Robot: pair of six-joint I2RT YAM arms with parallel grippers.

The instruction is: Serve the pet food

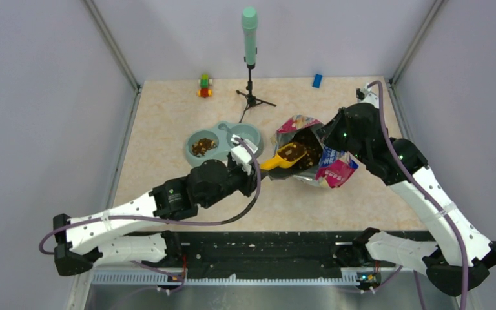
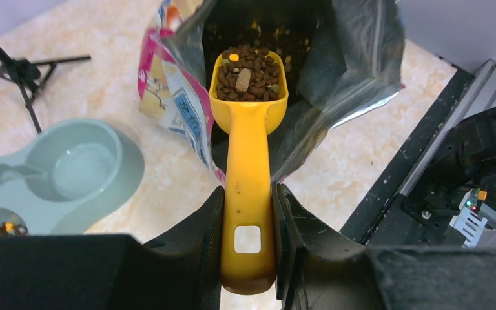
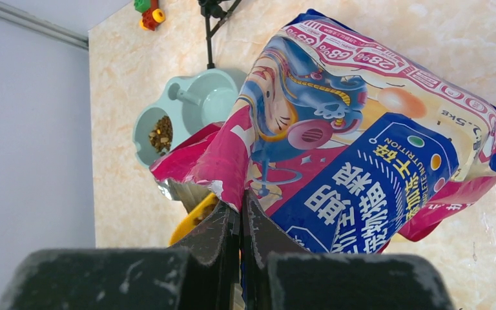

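Scooping is the step in hand: the left fingers (image 2: pixel 194 226) pinch the handle of the yellow scoop (image 2: pixel 248 155), whose cup, heaped with pet food (image 2: pixel 247 74), sits just inside the mouth of the bag (image 3: pixel 361 148). The right fingers (image 3: pixel 216 232) are pressed together on the bag's torn edge, holding that mouth open. Near the bag, a twin bowl (image 1: pixel 223 129) rests on the tabletop (image 1: pixel 168 116), with some kibble in the compartment farther from the bag. Next, I judge, the scoop must leave the bag level, reach the bowl, then tip.
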